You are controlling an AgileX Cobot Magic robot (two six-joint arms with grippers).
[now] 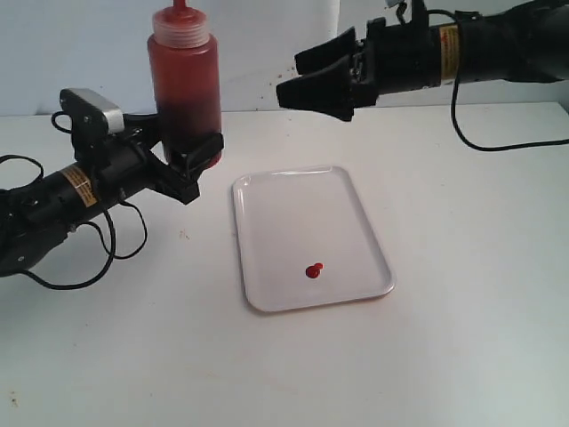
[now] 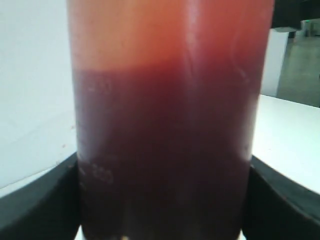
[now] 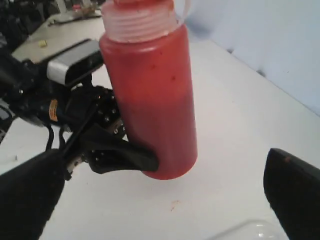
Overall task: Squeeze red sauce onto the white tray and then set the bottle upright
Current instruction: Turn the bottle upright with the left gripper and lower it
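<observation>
Judging by how things lie now, I count the squeezing as done: one small blob of red sauce [image 1: 313, 271] sits on the white tray [image 1: 267, 191], toward its near end. What is left is the very last part. My left gripper [image 1: 197, 160] is clamped on the bottle [image 1: 185, 84] low on its body, a finger on each side. The bottle is held upright in the air with its nozzle up, near the tray's far left corner and apart from it. Its base is clear of the table [image 1: 462, 267], so I reckon letting go and backing away are not yet done. My right gripper [image 1: 292, 78] hangs above the table beyond the tray's far end, jaws apart, holding nothing, clear of the bottle. Counting: one bottle with more sauce inside, one tray, one blob on it, and two grippers.
</observation>
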